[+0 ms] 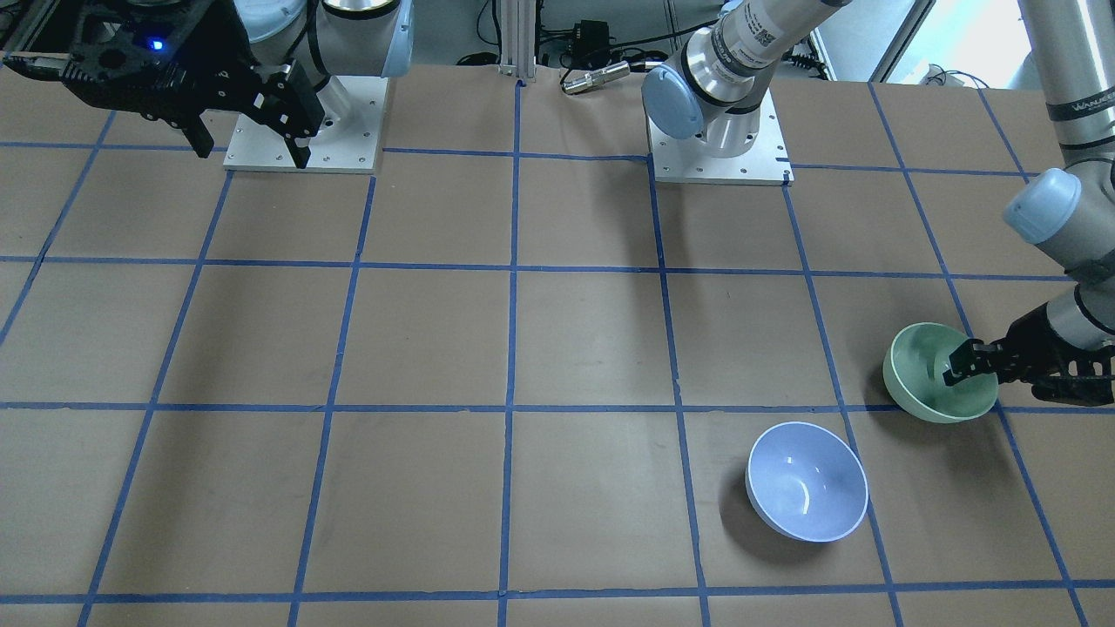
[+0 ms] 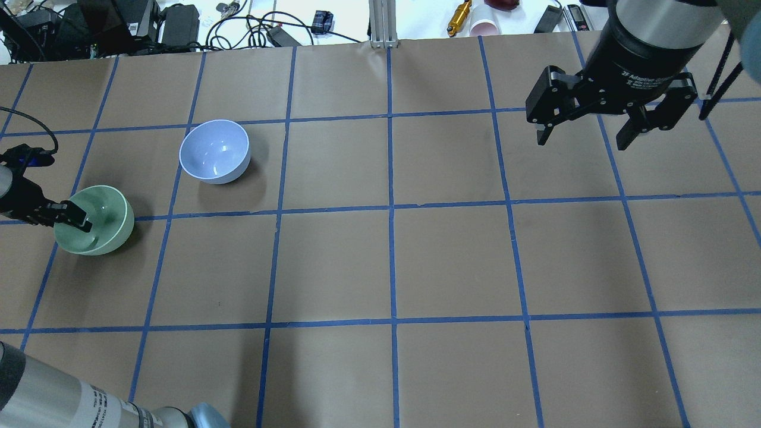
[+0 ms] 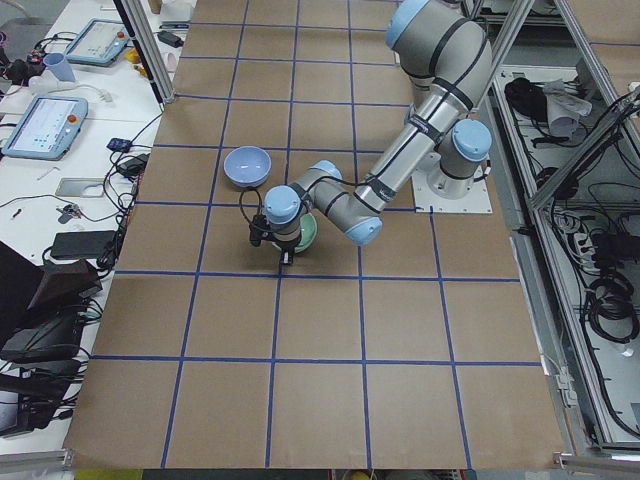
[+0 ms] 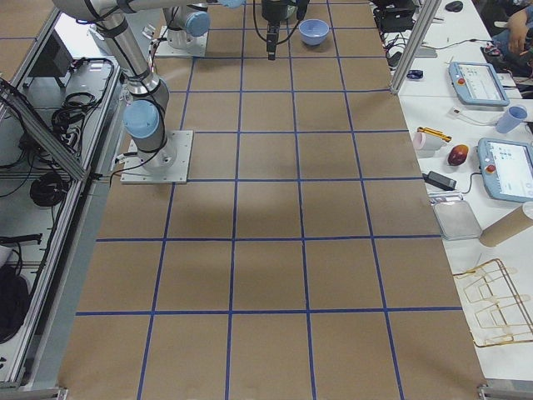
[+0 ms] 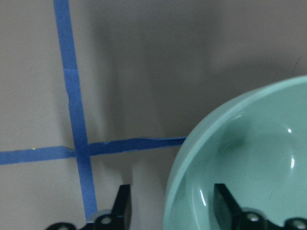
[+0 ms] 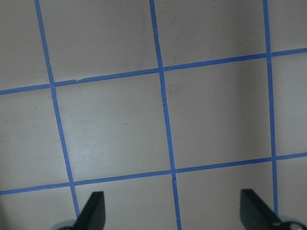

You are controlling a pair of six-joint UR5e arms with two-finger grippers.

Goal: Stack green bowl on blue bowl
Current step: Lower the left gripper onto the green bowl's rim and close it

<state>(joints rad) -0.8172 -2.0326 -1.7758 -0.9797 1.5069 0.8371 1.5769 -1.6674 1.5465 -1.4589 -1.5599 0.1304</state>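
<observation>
The green bowl sits on the table, also in the overhead view and large in the left wrist view. My left gripper is open and straddles its rim, one finger inside the bowl and one outside, with small gaps on both sides. The blue bowl stands upright and empty about one grid square away. My right gripper is open and empty, held high over the far side of the table.
The table is brown paper with a blue tape grid. Both arm bases are bolted at the robot's edge. Cables and small devices lie beyond the far edge. The right wrist view shows only bare grid.
</observation>
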